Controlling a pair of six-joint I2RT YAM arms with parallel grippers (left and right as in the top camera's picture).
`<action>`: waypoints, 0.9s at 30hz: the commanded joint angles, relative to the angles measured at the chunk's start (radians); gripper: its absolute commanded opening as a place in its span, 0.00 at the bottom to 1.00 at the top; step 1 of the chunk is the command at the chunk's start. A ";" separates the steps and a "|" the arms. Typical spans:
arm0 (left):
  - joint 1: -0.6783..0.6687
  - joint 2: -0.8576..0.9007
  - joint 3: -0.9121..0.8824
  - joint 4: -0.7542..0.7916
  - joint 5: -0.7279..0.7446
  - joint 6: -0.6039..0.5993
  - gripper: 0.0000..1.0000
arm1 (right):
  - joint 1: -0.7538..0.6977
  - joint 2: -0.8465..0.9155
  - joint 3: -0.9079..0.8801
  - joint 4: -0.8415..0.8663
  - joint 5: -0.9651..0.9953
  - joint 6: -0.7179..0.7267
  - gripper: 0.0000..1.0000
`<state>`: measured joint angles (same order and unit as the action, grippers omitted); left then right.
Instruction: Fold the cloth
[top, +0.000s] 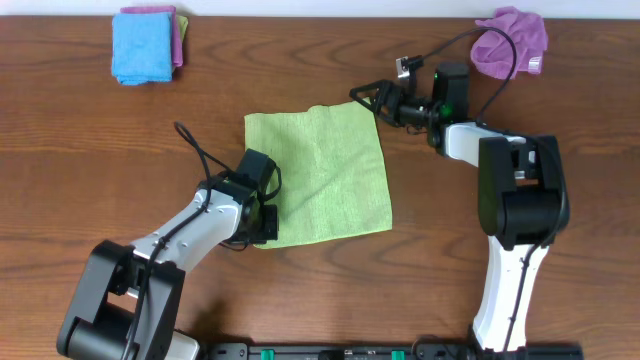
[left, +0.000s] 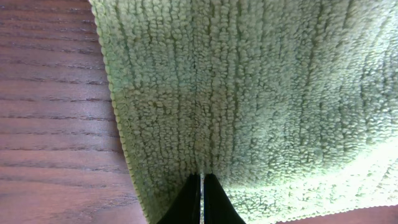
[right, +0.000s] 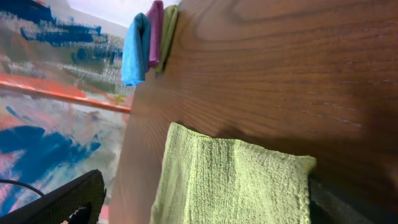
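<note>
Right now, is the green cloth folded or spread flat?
Spread. The cloth lies as one open square on the table, with no edge turned over yet.
</note>
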<state>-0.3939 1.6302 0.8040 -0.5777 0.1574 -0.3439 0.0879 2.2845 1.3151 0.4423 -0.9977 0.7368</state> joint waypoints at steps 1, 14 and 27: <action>0.005 0.034 -0.039 -0.001 -0.053 -0.008 0.05 | -0.020 0.006 0.019 0.018 -0.018 0.017 0.95; 0.005 0.034 -0.039 -0.002 -0.052 0.008 0.05 | -0.170 0.006 0.570 -0.271 -0.259 0.010 0.91; 0.005 0.034 -0.039 -0.001 -0.053 0.007 0.06 | -0.139 0.003 0.958 -0.893 -0.149 -0.276 0.99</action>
<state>-0.3939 1.6299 0.8036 -0.5774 0.1574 -0.3405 -0.0658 2.2848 2.2307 -0.3180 -1.2469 0.6250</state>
